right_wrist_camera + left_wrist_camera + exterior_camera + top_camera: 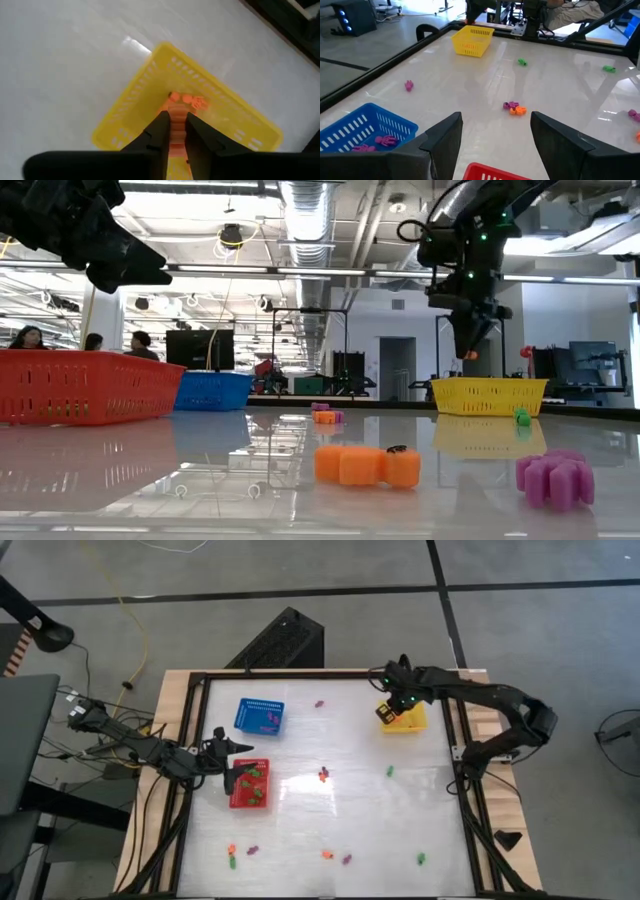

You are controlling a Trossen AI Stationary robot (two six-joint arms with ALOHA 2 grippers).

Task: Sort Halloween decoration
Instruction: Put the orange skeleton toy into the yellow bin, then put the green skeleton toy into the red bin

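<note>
My right gripper [386, 710] hangs over the yellow basket [408, 720], pointing down, shut on an orange trinket [177, 139]. More orange trinkets [187, 99] lie inside that basket. My left gripper [243, 762] stands open and nearly level above the red basket [249, 790], with nothing between its fingers [445, 140]. The red basket holds green pieces. The blue basket [260, 717] holds purple ones [384, 140]. Loose orange, purple and green trinkets [323, 775] lie scattered on the white table. My right gripper pinches a small orange trinket [470, 356] between its two fingers, at their free ends. The fingers come from above, pointing steeply down. The trinket is lifted clear, above the yellow basket's inside [200, 115].
Loose trinkets lie at the table's middle [515, 108], far side [320, 703], right of middle [390, 771] and along the near edge [327, 854]. A black frame [465, 790] borders the table. People sit in the room behind [30, 338].
</note>
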